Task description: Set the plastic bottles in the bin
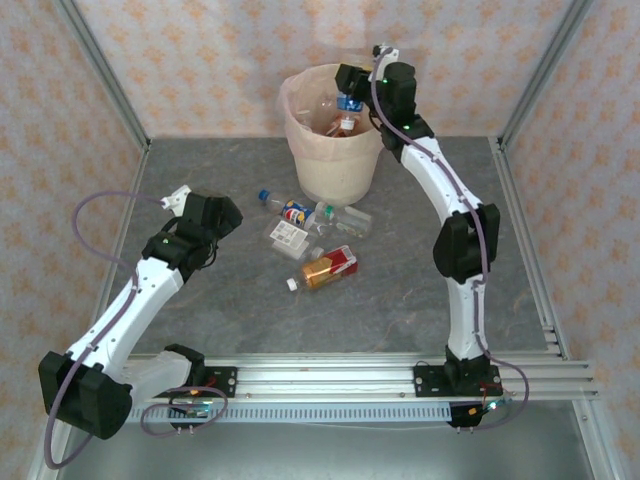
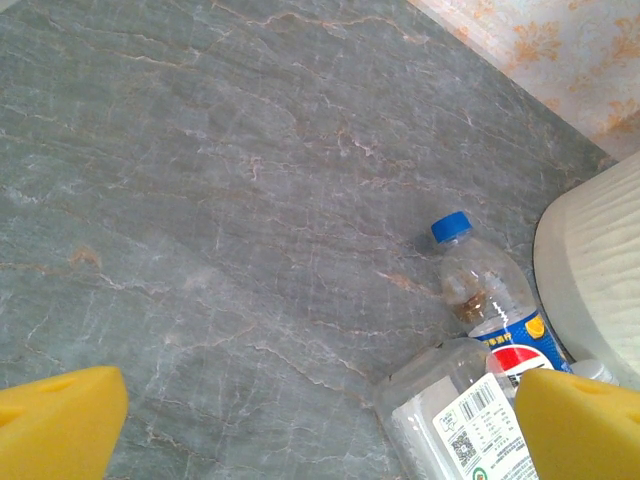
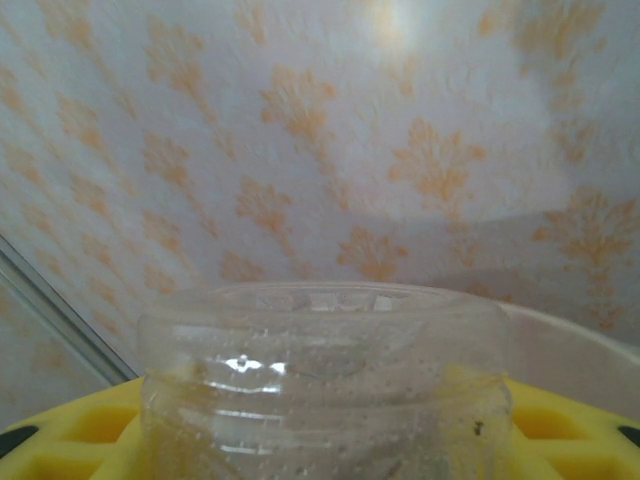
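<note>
Right hand (image 1: 349,97) is up over the bin (image 1: 335,172), which stands about midway along the far edge of the desk (image 1: 400,310). Its yellow fingers (image 3: 70,445) are closed on a clear bottle (image 3: 320,380). The wrist view has the bottle wedged between both pads, wallpaper beyond. I hold it above the rim so it drops into the liner bag rather than glancing off the wall. A few bottles already lie inside. Whether the grip is slackening I cannot tell.

Left hand (image 2: 320,430) hangs low toward the desk's left side, spread wide, nothing between the fingers. It faces the cluster near the desk's middle, just in front of the bin:
- blue-capped bottle (image 2: 485,290)
- white-labelled bottle (image 2: 440,400), touching the blue-capped one
- amber bottle (image 1: 330,267), closer to the near edge

The open stance reads as a reach set up for the next pick. I judge the white-labelled bottle closest to its line.
</note>
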